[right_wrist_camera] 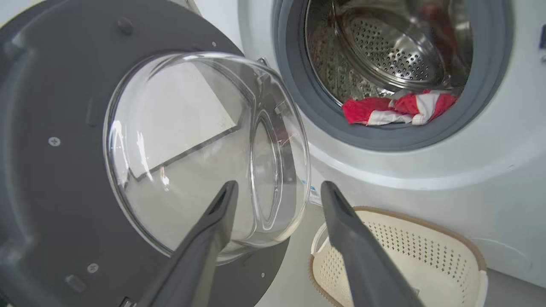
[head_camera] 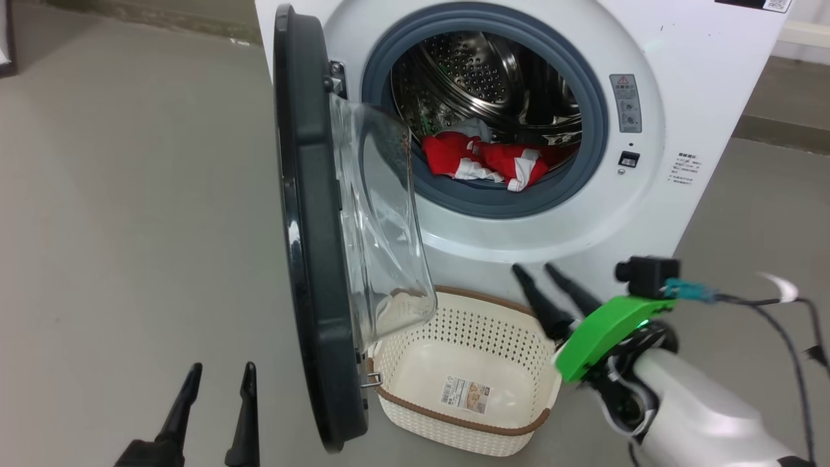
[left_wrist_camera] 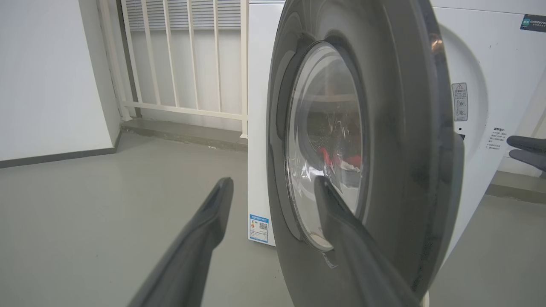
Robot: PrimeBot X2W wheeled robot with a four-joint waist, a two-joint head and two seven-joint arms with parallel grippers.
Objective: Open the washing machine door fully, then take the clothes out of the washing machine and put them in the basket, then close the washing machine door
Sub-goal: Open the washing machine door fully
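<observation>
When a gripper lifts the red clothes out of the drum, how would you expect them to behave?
Probably floppy: the clothes lie crumpled in folds, so they should drape and trail. Likely light, being thin fabric. They overlap in one heap, so pulling one may drag another.

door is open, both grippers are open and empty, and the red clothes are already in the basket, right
Not quite: the clothes are in the washing machine drum, not the basket, as the head view shows. The rest is right.

Glossy door (head_camera: 311, 259), steel drum (head_camera: 480, 65), plastic basket (head_camera: 483, 324)
</observation>
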